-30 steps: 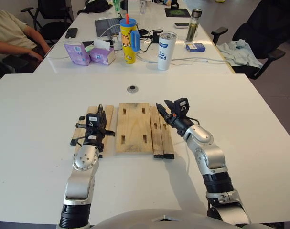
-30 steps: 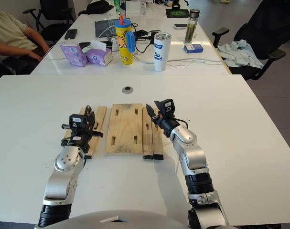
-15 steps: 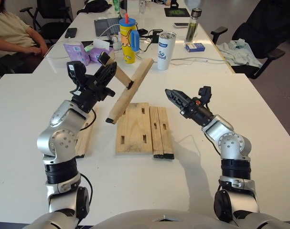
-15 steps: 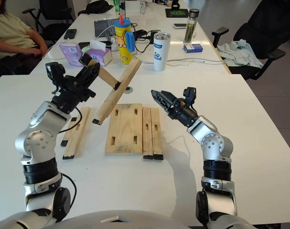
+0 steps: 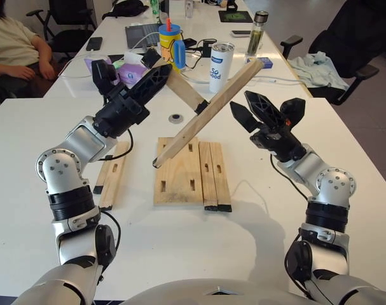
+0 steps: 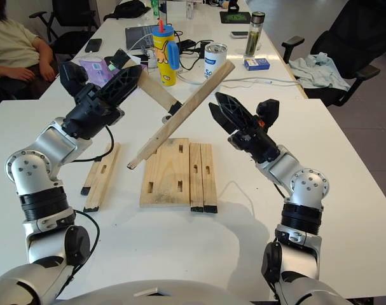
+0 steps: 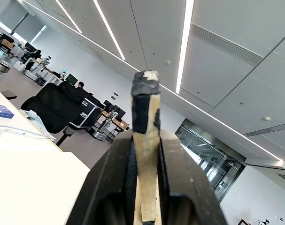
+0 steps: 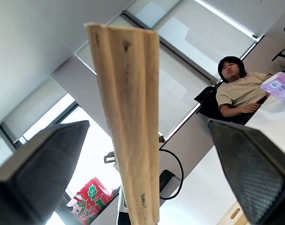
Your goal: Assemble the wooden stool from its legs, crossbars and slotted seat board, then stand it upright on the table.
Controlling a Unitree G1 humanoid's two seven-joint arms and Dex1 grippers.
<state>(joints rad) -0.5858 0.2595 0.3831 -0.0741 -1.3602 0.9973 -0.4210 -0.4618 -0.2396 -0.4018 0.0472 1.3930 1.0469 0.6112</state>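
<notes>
Left claw pinches the crossbar, its leg slanting above the board, top end just beyond the spread right claw, all well inside the table's edges

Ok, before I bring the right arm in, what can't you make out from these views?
- Joint of crossbar and leg: too small and dark in the eye views to tell how it is seated.
- Crossbar's gripped sides: covered by the fingers of the left gripper, left wrist view.
- One end of the leg: cut off by the edge, right wrist view.
- Leg's lower end: touching the seat board or above it, eye views cannot tell.
</notes>
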